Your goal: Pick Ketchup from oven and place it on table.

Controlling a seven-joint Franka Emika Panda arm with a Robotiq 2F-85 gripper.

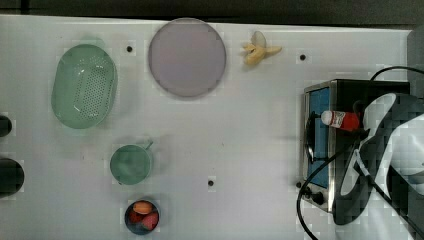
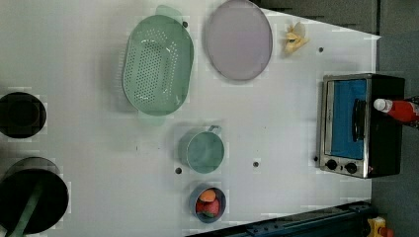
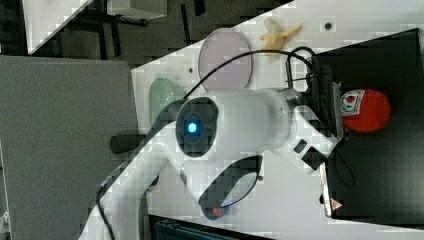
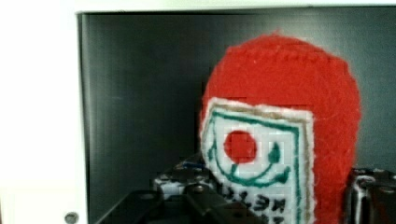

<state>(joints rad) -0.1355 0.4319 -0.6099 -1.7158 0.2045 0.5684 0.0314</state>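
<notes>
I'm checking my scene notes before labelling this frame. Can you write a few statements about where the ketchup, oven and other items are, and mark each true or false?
1. The ketchup is over the oven's black top. True.
2. The purple plate holds the banana. False: the banana lies on the table beside it.
3. The oven door is shut. True.
4. The green cup stands inside the colander. False: it stands apart from the colander.
</notes>
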